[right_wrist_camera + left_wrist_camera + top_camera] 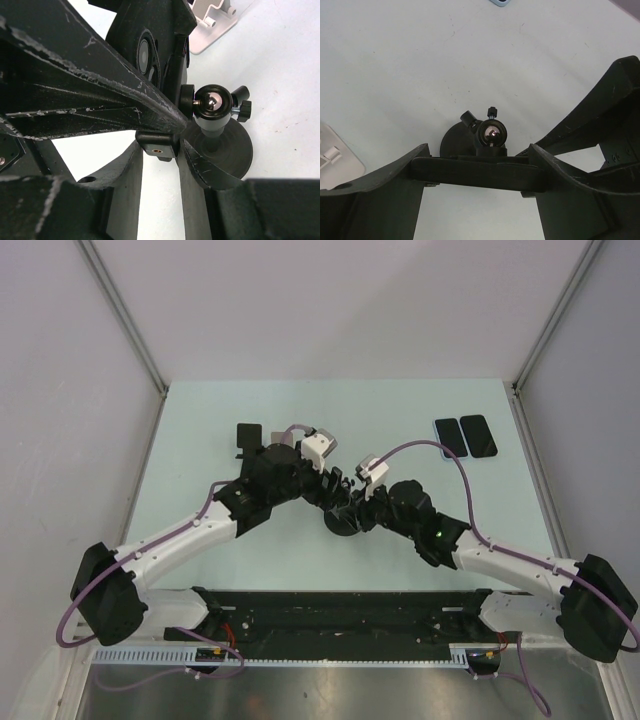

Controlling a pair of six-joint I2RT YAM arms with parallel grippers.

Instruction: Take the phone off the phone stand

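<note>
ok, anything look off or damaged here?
Nothing spilled or broken. The stand sits flat on its base; two phones lie neatly side by side, far right. Only wear: scuffed fingers on both claws.

Stand [345,522] at the middle of the table [400,405], where the left arm [190,535] and right arm [500,560] meet from the near corners. Phone [470,172] spans the left gripper [477,159], over the stand. 2 spare phones [447,438] lie side by side at far right. Block [247,435] lies far left, behind the left arm.
</note>
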